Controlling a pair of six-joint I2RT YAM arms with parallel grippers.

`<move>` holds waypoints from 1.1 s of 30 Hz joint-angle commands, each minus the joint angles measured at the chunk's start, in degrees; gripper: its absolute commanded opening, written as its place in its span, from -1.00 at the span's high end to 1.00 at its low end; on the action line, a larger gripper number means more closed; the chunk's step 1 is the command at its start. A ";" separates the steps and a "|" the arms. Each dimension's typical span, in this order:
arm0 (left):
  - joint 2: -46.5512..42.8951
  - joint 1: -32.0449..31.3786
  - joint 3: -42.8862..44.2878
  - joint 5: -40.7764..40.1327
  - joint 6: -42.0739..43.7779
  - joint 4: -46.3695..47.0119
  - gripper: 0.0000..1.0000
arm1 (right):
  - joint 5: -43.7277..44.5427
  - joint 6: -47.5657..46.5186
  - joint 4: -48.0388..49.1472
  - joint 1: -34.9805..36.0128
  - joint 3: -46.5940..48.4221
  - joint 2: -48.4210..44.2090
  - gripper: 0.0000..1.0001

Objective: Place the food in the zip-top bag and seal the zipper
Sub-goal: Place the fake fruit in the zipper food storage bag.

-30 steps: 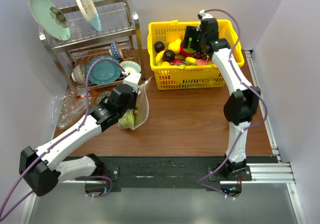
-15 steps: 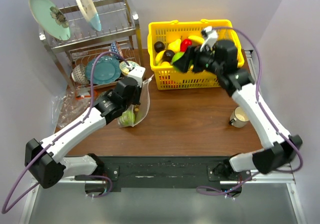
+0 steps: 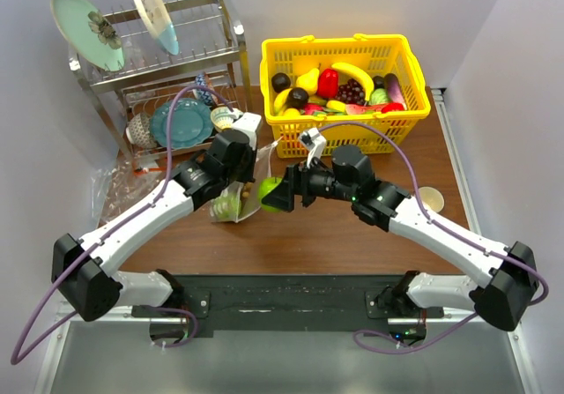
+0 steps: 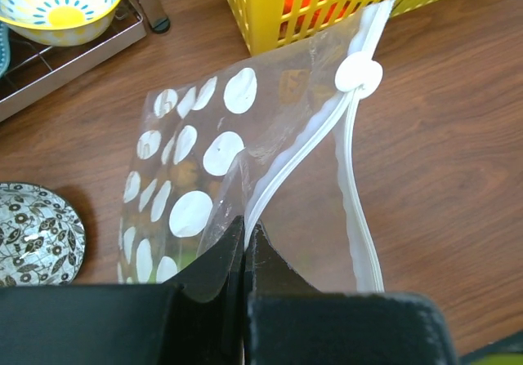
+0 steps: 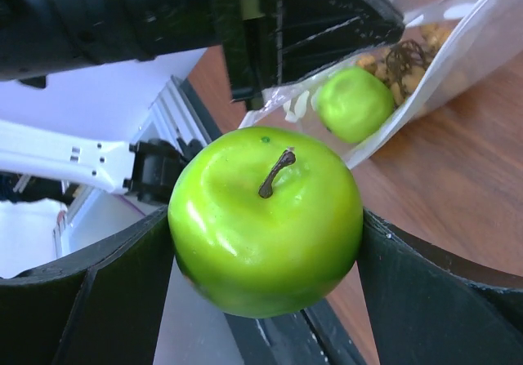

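The right claw (image 5: 265,247) is clamped on a glossy green toy apple with a brown stem (image 5: 265,210), one black finger pressed to each side of it. It holds the apple above the brown wooden table (image 3: 352,235), just beside the mouth of the clear plastic zip-top bag printed with white dots (image 4: 204,161). The left claw (image 4: 245,238) is closed tight, pinching one lip of that bag near the white zipper strip (image 4: 302,153). The strip's two sides stand apart, so the mouth gapes toward the apple. Inside the pouch lie a second green apple-like ball (image 5: 354,104) and a cluster of small tan-brown balls (image 5: 400,59). Farther back, a yellow plastic basket (image 3: 352,138) holds more toy produce, among it yellow bananas (image 3: 352,70). To its left stands a metal dish rack (image 3: 167,72) with plates and bowls.
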 commanded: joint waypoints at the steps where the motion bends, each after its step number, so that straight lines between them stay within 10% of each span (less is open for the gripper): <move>1: -0.57 0.22 4.08 2.10 -2.08 -0.98 1.00 | 3.23 2.91 10.52 0.82 -0.02 1.01 -0.13; 33: -2.76 1.45 9.80 13.79 -7.97 -3.19 1.00 | 18.26 3.43 8.96 3.64 -5.22 1.01 -0.15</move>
